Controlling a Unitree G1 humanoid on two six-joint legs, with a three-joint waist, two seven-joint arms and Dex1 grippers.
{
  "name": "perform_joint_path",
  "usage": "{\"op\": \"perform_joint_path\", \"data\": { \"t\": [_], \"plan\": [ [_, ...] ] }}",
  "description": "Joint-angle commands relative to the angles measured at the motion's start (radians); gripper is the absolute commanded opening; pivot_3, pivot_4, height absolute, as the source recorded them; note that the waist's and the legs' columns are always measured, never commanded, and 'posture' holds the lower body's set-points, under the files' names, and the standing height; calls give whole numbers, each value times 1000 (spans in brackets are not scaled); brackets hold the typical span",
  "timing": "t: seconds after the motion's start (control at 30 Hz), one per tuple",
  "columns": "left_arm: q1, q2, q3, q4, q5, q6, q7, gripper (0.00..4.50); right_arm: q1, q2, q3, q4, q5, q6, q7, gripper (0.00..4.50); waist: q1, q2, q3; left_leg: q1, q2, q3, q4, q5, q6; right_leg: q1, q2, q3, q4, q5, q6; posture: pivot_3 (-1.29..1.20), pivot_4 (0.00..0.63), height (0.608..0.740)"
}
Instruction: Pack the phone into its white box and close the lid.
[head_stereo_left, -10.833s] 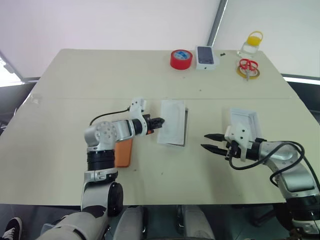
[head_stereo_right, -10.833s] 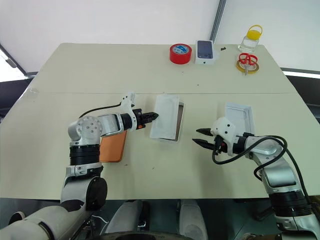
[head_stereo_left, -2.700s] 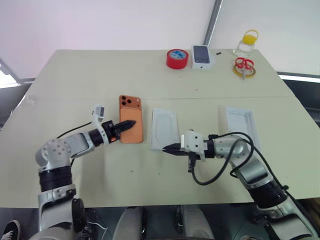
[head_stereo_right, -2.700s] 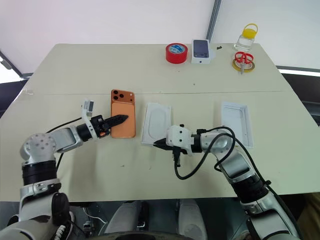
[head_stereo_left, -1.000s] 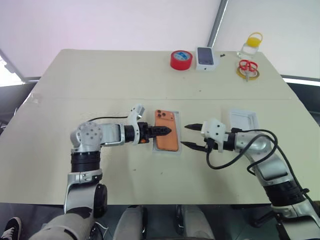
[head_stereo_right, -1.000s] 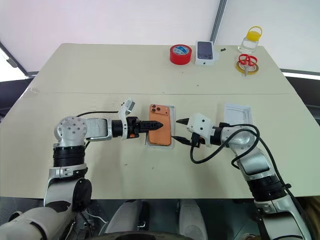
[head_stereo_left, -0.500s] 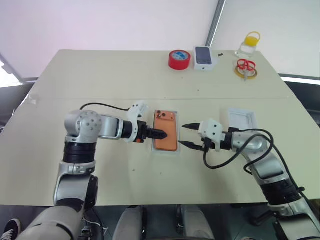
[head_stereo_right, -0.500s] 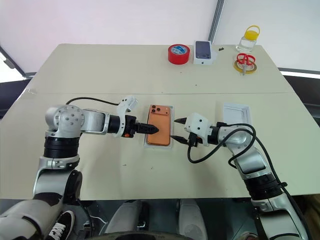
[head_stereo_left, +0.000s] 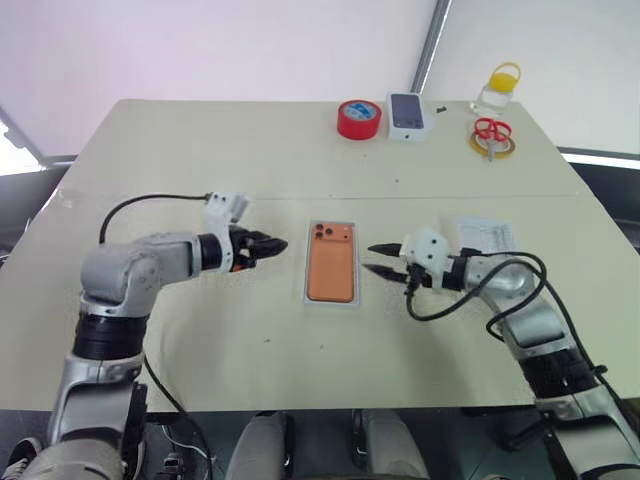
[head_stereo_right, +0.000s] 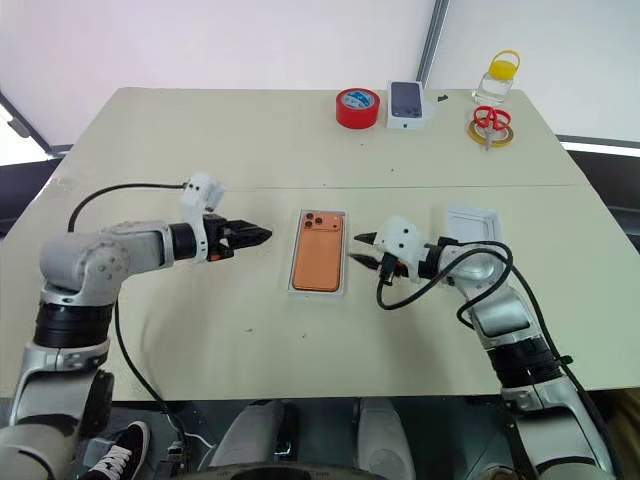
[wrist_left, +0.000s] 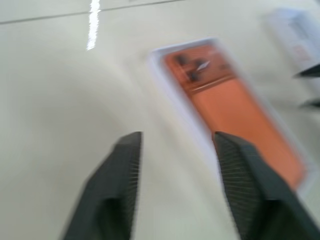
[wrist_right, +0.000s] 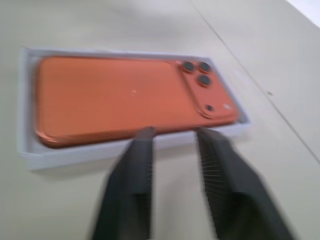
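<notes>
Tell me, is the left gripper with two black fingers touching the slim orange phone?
Apart. In the left eye view, bare table lies between the left gripper and the white box holding the phone.

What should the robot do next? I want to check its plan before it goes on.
Probably send the right gripper back to the lid. The phone already lies in the white box, the box is uncovered, and the lid sits apart behind that arm.

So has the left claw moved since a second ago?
Yes. The left claw has pulled back leftward, off the slim orange phone lying in the shallow white box.
</notes>
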Motion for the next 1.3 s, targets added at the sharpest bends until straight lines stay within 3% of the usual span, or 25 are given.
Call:
{"op": "perform_joint_path", "data": {
  "t": [0.03,0.07,0.17,0.27,0.47,0.6,1.03,1.3],
  "plan": [
    [33,39,-132,22,252,-409,-36,462,-35,-13,7,46,-84,-72,-53,0,5,0,0,-1,0,0,0,0,0,0,0,0,0,0,0,0,150,740],
    [49,35,-150,33,284,-487,-55,48,-39,-15,19,64,-112,-89,-66,0,6,0,0,-1,0,0,0,0,0,-1,-1,0,0,0,0,0,150,740],
    [92,11,-179,49,351,-684,-88,48,-43,3,50,92,-162,-118,-89,0,5,0,0,-2,-1,1,0,-1,1,-1,-2,0,-1,0,0,0,150,740],
    [121,6,-255,97,413,-761,-162,48,-30,0,89,89,-197,-128,-76,0,3,1,0,-2,-1,2,0,-1,2,-2,-4,0,0,0,0,0,150,740],
    [110,-53,-341,164,476,-759,-237,48,-2,8,93,46,-179,-118,-66,0,6,1,-1,-2,-1,2,2,-2,4,-1,-3,-1,0,0,0,0,150,740],
    [69,-152,-353,198,481,-760,-247,48,5,-11,78,47,-186,-120,-71,0,11,2,-1,0,-2,2,3,-3,6,2,-3,-1,-1,0,0,0,150,740],
    [-146,-481,-379,422,497,-772,-266,48,157,-206,-67,-21,-159,-116,-46,0,31,2,0,-1,-3,2,4,-4,7,2,-3,-1,-1,2,3,0,150,740],
    [-152,-551,-372,499,501,-803,-302,48,223,-254,-146,-17,-155,-115,-64,0,28,2,0,0,-2,3,4,-4,8,2,-3,-1,-2,1,3,0,150,740]
  ]
}}
